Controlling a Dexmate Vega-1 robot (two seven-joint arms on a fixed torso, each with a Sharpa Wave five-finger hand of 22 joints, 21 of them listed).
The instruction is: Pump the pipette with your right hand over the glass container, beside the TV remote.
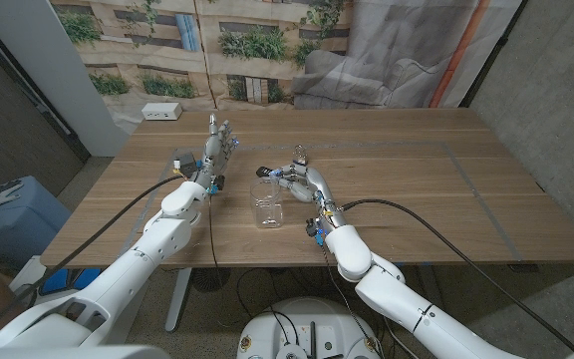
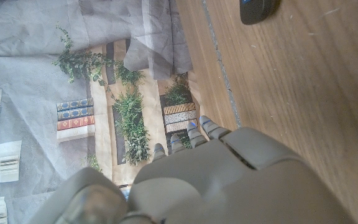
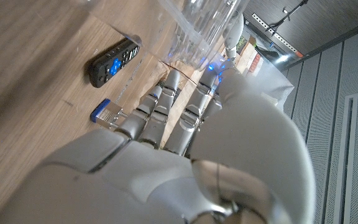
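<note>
The glass container [image 1: 267,207] stands nearest on the worktop [image 1: 417,179], between the two arms. It is judged light, fragile and easy to tip. Just behind it, the right hand [image 1: 304,181] has its fingers [image 3: 166,99] curled together, and nothing appears to be pinched over the rim. The pipette should be squeezed gently at its soft bulb. The TV remote [image 3: 114,62] lies beyond the container. Farther away, the left hand [image 1: 222,135] holds nothing, with its fingers apart.
</note>
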